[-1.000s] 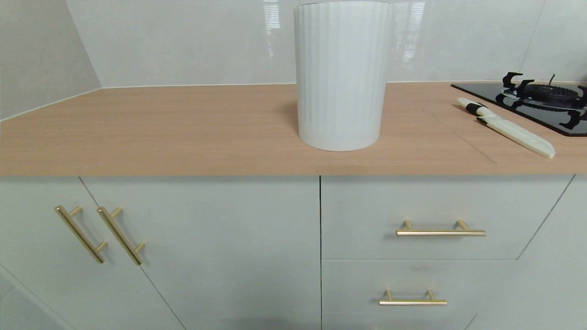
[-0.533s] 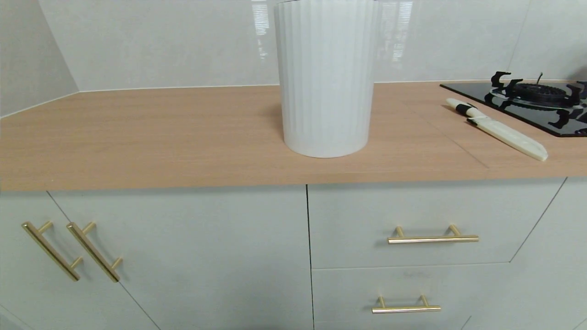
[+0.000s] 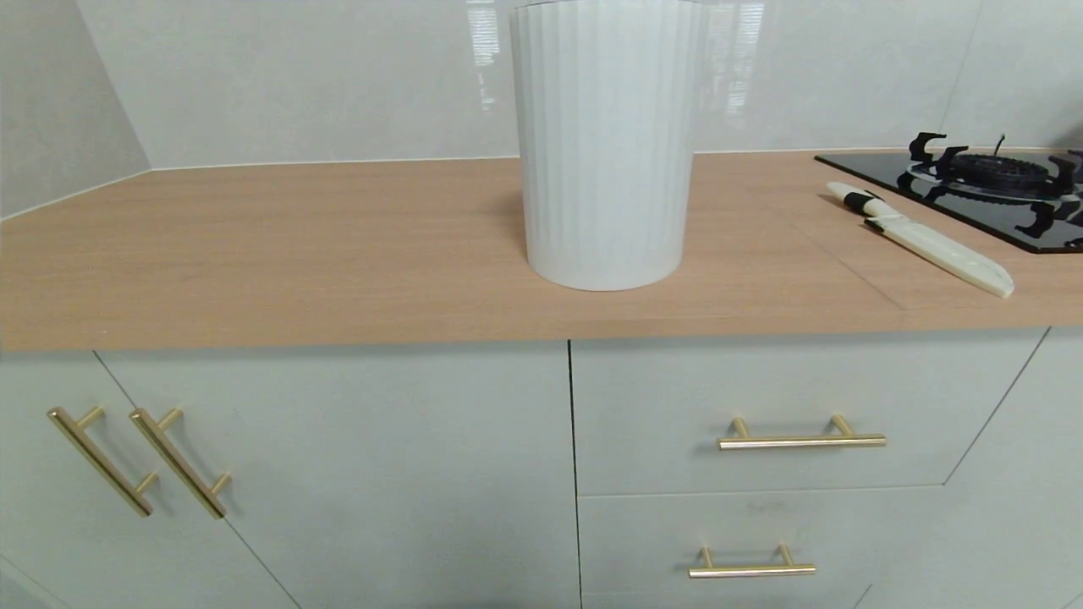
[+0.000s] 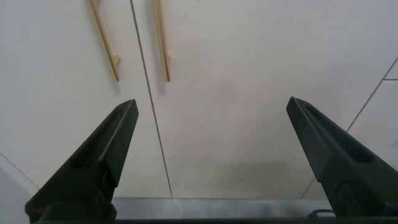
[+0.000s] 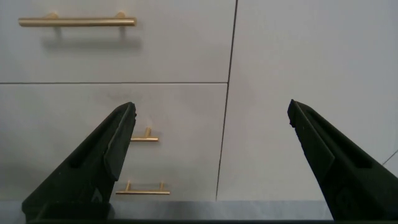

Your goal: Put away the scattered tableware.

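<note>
A tall white ribbed container (image 3: pixel 604 144) stands on the wooden counter (image 3: pixel 254 245) near its front edge. To its right a white knife (image 3: pixel 922 238) with a black band lies flat, beside the stove. My left gripper (image 4: pixel 211 112) is open, low down, facing the cabinet doors with their two gold handles (image 4: pixel 161 37). My right gripper (image 5: pixel 211 112) is open too, in front of the drawer fronts, with a gold drawer handle (image 5: pixel 78 22) beyond it. Neither holds anything.
A black gas stove (image 3: pixel 990 190) sits at the counter's right end. Below the counter are cabinet doors with slanted gold handles (image 3: pixel 140 461) at left and two drawers with gold handles (image 3: pixel 802 440) at right. A tiled wall closes the back and left.
The whole head view has shifted: the camera moved, mostly between the first two frames. The container and knife keep their places on the counter.
</note>
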Controlling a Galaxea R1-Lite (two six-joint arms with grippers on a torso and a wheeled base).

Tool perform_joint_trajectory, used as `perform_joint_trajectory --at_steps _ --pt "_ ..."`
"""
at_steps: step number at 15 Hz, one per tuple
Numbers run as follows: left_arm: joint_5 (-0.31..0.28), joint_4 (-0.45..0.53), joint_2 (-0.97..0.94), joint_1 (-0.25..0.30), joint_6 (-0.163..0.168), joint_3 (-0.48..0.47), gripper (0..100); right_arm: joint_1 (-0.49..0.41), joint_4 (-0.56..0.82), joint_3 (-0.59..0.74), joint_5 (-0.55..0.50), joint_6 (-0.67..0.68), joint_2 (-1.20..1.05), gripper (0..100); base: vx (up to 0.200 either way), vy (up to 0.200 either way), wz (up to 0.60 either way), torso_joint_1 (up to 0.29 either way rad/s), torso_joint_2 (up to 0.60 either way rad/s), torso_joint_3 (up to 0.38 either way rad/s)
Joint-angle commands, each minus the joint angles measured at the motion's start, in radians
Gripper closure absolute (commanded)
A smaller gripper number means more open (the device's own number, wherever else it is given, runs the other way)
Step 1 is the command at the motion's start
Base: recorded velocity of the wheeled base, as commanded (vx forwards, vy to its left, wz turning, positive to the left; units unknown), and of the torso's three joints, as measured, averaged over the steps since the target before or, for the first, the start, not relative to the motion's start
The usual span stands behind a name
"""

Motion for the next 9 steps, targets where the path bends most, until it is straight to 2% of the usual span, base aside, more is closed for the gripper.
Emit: perform_joint_trajectory --at_steps 1,5,9 --pt "0.001 0.000 0.000 0.001 0.000 0.000 0 -0.001 0.000 0.000 0.000 0.000 0.001 0 0.200 0.000 0.00 -0.002 0.00 0.012" --pt "0.001 0.000 0.000 0.001 -0.001 0.000 0 -0.001 0.000 0.000 0.000 0.000 0.001 0 0.200 0.000 0.00 0.002 0.00 0.004" --pt "0.001 -0.001 0.000 0.001 -0.001 0.000 0 -0.001 0.000 0.000 0.000 0.000 0.001 0 0.000 0.000 0.00 0.000 0.00 0.000"
